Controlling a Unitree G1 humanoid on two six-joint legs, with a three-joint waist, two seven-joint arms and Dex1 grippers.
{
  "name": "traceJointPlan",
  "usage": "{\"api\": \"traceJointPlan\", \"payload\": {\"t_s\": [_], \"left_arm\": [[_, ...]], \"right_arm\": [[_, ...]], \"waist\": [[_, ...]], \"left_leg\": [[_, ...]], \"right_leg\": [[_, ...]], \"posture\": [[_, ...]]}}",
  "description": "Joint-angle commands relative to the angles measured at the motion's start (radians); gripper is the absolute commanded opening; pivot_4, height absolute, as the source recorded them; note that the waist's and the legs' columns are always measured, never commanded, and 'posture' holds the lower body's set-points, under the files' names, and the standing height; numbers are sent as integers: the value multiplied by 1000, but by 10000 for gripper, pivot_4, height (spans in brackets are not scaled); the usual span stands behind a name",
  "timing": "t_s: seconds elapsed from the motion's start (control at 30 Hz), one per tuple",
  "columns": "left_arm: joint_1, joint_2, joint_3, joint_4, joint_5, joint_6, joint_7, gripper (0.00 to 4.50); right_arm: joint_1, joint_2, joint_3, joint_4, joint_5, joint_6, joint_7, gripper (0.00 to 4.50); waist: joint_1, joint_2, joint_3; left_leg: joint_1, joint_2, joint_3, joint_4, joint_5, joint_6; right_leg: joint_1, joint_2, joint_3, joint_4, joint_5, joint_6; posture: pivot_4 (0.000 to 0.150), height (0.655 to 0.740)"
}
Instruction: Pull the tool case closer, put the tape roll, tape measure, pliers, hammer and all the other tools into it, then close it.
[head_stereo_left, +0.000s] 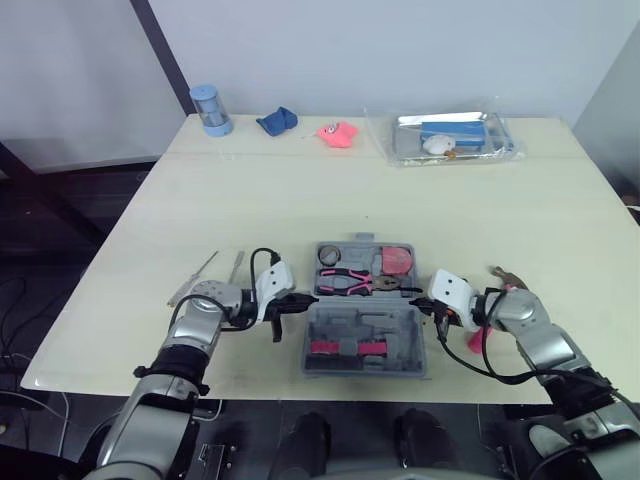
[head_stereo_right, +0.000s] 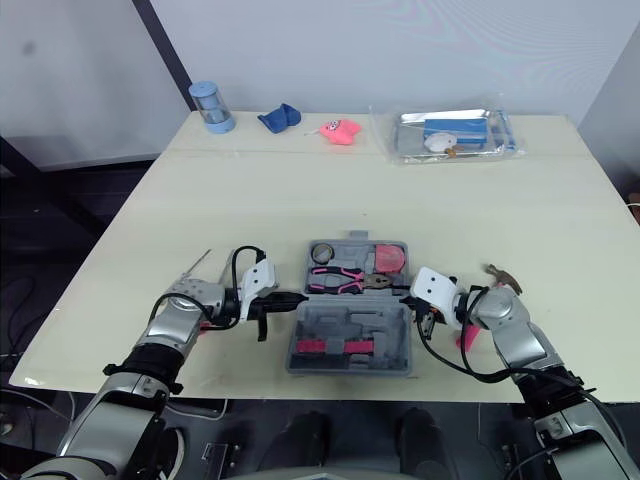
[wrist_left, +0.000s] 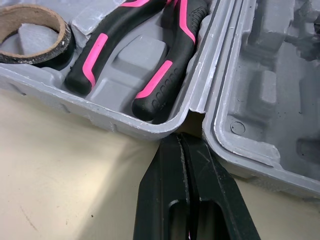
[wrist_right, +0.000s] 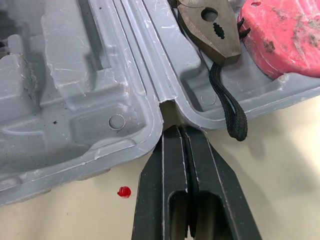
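Note:
The grey tool case (head_stereo_left: 365, 372) lies open near the table's front edge. Its far half holds a tape roll (head_stereo_left: 329, 255), pink-handled pliers (head_stereo_left: 350, 281) and a pink tape measure (head_stereo_left: 397, 260). A pink and black tool (head_stereo_left: 347, 347) lies in the near half. My left gripper (head_stereo_left: 305, 299) is shut, its tips at the notch on the case's left hinge side (wrist_left: 182, 142). At the right hinge notch my right gripper (head_stereo_left: 430, 306) is shut too (wrist_right: 176, 131). A hammer (head_stereo_left: 505, 278) lies on the table behind my right wrist, with a pink piece (head_stereo_left: 476, 343) below the wrist.
Two thin metal tools (head_stereo_left: 195, 276) (head_stereo_left: 237, 266) lie on the table left of my left gripper. At the back stand a blue cylinder (head_stereo_left: 211, 109), a blue cloth (head_stereo_left: 277, 121), a pink object (head_stereo_left: 338, 134) and a clear bag of items (head_stereo_left: 450, 137).

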Motion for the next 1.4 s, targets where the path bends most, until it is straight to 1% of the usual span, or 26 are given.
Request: {"api": "traceJointPlan", "payload": {"t_s": [0.03, 0.87, 1.4], "left_arm": [[9, -3, -17, 3, 19, 2, 24, 532], [29, 12, 9, -1, 8, 19, 49, 532], [67, 68, 42, -19, -23, 23, 69, 532]], "right_arm": [[2, -1, -4, -24, 15, -15, 3, 0], [-8, -17, -18, 14, 7, -28, -22, 0], [13, -62, -51, -8, 42, -27, -13, 0]], "waist": [[0, 0, 0], [-2, 0, 0], [-9, 0, 0]], "left_leg": [[0, 0, 0, 0, 0, 0], [0, 0, 0, 0, 0, 0], [0, 0, 0, -1, 0, 0]], "right_leg": [[0, 0, 0, 0, 0, 0], [0, 0, 0, 0, 0, 0], [0, 0, 0, 0, 0, 0]], "posture": [[1500, 7400], [1500, 7400], [1500, 7400]]}}
